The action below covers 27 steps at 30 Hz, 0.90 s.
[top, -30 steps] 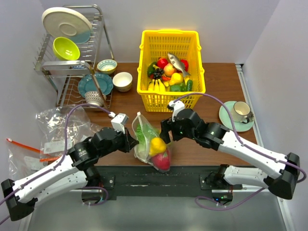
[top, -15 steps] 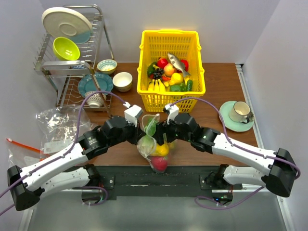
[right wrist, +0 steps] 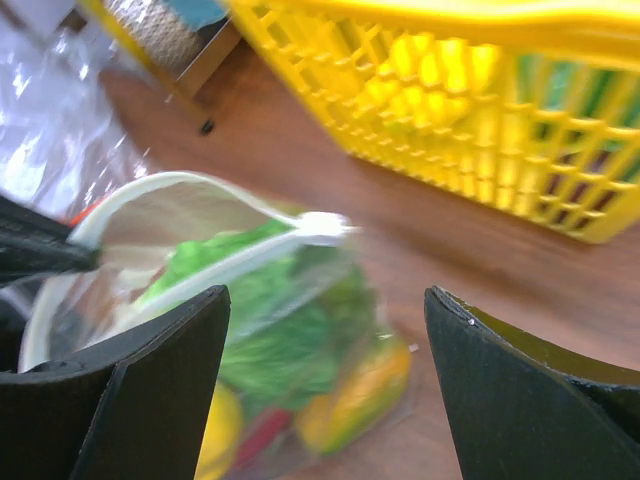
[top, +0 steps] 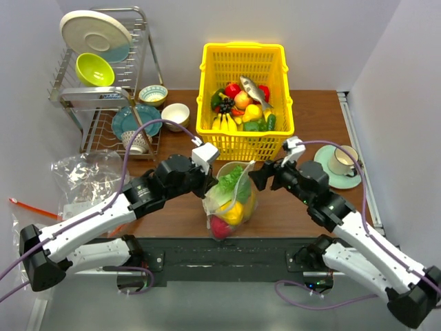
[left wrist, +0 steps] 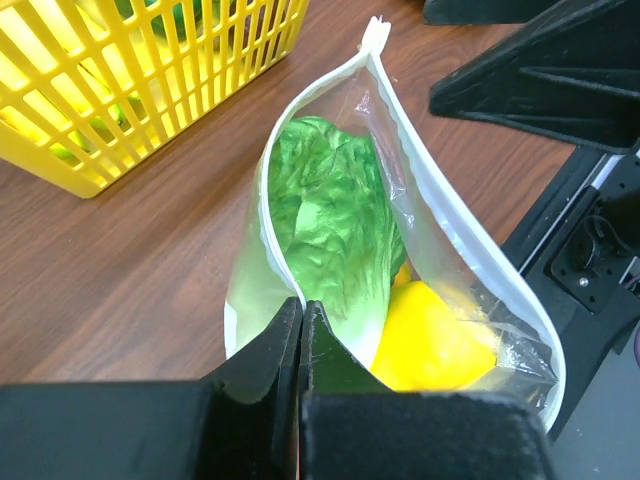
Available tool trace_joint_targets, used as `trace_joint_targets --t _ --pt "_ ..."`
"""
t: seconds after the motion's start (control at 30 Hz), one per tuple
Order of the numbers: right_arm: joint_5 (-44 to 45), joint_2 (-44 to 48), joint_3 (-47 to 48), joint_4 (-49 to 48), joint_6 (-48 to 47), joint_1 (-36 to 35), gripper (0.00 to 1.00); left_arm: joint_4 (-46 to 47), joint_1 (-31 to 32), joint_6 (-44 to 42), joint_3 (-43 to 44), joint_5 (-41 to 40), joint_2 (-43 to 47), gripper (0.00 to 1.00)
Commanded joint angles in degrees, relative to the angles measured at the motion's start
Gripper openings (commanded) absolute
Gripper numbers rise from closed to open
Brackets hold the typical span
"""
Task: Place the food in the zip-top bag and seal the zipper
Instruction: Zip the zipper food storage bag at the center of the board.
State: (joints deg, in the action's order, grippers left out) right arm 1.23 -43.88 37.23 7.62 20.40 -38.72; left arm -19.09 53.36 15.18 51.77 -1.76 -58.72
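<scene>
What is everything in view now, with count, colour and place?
zip-top bag: one, clear, mouth open, at the table's near edge
lettuce: one, green, inside the bag
yellow pieces: two, yellow and orange-yellow, under the lettuce
red piece: one, pink-red, at the bag's bottom
basket: one, yellow, behind the bag, full of toy food
dish rack: one, metal, far left, holding a pale plate and a green bowl
small bowls: two, patterned and cream, beside the rack
teal plate: one, at the rack's foot
cup: one, pale, on a green saucer, right
plain bags: several, clear, left of the table
left gripper: one, black, shut on the bag's rim
right gripper: one, black, open beside the bag's mouth
</scene>
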Motion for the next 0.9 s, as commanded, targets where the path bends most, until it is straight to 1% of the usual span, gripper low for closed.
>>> trace_joint_targets --t 0.0,0.03,0.07,0.1,0.13,0.17,0.2,0.27,0.3,0.33,0.47,0.5,0.73,0.87 --pt "-9.8 5.5 -6.3 -9.4 -1.2 5.4 0.83 3.3 -0.1 -2.7 2.5 -0.5 -0.3 0.00" --pt "-10.4 7.2 -8.0 -11.9 -1.2 5.8 0.83 3.1 -0.1 -2.9 2.5 -0.4 -0.2 0.00" --pt "-10.7 8.9 -12.4 -14.7 -1.2 6.0 0.84 3.1 -0.1 -3.0 2.5 -0.3 -0.2 0.00" --pt "-10.5 12.4 -14.6 -19.8 -0.1 6.5 0.89 3.1 -0.1 -3.4 2.5 -0.3 -0.1 0.00" --pt "-10.3 13.8 -16.9 -22.4 0.4 6.8 0.91 3.0 -0.1 -3.6 2.5 -0.2 0.0 0.00" --pt "-10.8 14.9 -21.0 -25.3 0.8 7.3 0.91 3.0 -0.1 -3.8 2.4 0.0 0.3 0.00" --pt "-11.5 15.9 -22.4 -28.9 1.5 7.3 0.93 3.0 -0.1 -4.0 2.3 0.3 0.4 0.00" --pt "-14.1 14.4 -24.0 -31.5 1.1 7.3 0.92 3.3 -0.1 -4.3 2.1 0.6 0.9 0.00" --pt "-16.7 13.4 -24.0 -33.1 0.3 7.3 0.91 3.3 -0.1 -4.5 2.0 1.1 1.1 0.00" --pt "-17.7 11.0 -24.0 -34.0 0.1 7.3 0.91 3.4 -0.1 -4.5 2.0 1.1 1.3 0.00" --pt "-21.3 6.7 -23.8 -39.5 -1.6 7.5 0.84 3.6 -0.1 -5.2 1.7 1.5 2.3 0.00" --pt "-21.7 5.8 -23.5 -41.0 -1.9 7.4 0.82 3.6 -0.1 -5.6 1.6 3.1 2.5 0.00" --pt "-27.2 -1.4 -17.9 -41.8 -4.8 8.4 0.79 3.1 -0.1 -7.5 0.9 5.0 4.0 0.00" --pt "-32.1 -4.2 -16.8 -43.5 -5.0 10.5 0.76 2.6 -0.1 -8.0 1.0 5.6 4.3 0.00"
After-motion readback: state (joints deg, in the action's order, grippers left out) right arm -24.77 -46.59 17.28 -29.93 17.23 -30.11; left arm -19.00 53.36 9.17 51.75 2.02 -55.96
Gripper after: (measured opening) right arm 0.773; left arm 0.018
